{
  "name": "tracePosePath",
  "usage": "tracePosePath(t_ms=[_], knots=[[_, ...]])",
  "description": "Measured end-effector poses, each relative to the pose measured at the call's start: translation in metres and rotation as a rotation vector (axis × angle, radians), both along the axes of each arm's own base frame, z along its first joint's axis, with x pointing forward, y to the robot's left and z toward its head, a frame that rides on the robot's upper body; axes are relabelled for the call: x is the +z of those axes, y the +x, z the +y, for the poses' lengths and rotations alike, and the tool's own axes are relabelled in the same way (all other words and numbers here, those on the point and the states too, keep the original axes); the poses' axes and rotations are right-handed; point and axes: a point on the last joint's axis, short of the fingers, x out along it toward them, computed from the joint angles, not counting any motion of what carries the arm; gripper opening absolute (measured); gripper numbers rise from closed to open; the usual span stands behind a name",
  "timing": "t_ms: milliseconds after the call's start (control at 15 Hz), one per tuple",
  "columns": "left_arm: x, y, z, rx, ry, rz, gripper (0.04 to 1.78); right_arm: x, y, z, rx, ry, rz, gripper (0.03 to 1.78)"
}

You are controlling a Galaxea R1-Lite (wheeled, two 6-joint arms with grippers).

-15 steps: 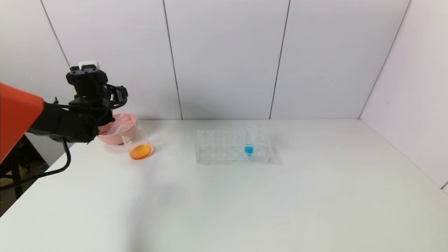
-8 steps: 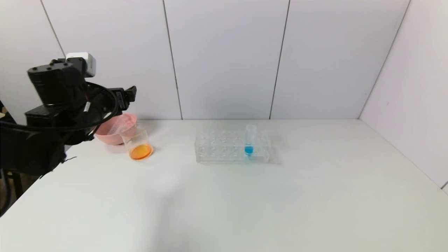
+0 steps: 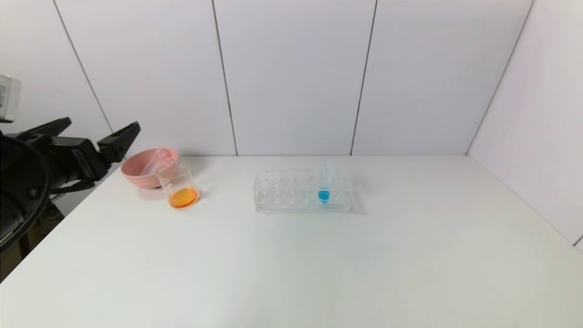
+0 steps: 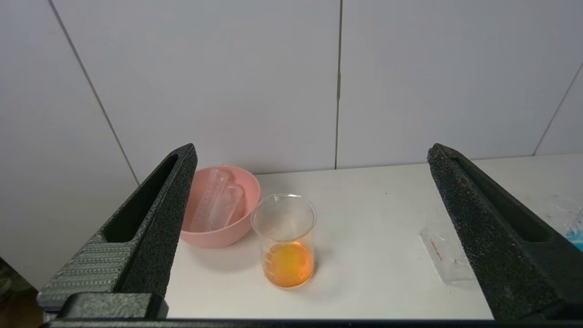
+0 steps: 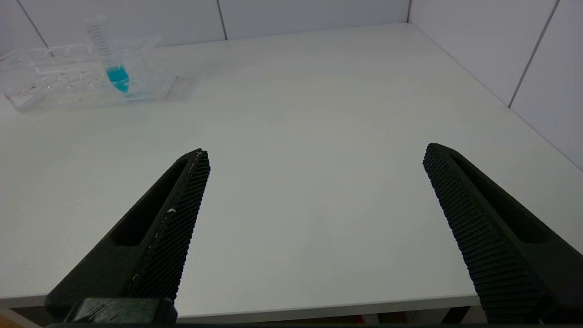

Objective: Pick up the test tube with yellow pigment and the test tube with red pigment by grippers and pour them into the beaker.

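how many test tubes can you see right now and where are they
3. Two empty test tubes lie side by side in the pink bowl, beside the beaker. One with blue liquid stands upright in the clear rack. None seems hidden.

Ahead of our left gripper stands the beaker, and just behind it — touching or nearly so — the bowl, with two test tubes lying in it side by side. Well to the right of that gripper sits the rack on the table, one tube upright in it — far ahead and left of our right gripper.
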Motion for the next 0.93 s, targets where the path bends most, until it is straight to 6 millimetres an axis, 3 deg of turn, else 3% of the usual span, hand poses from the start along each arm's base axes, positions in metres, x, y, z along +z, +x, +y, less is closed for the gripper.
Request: tracePosePath(t_ms=[533, 933], knots=[[-0.011, -0.087, 0.026, 0.215, 0.068, -0.049, 1.76, 0.000, 0.000, 0.000, 0.000, 0.000, 0.000, 1.71], [-0.044, -0.157, 0.032, 0.323, 0.067, -0.162, 1.76, 0.000, 0.000, 0.000, 0.000, 0.000, 0.000, 1.71]])
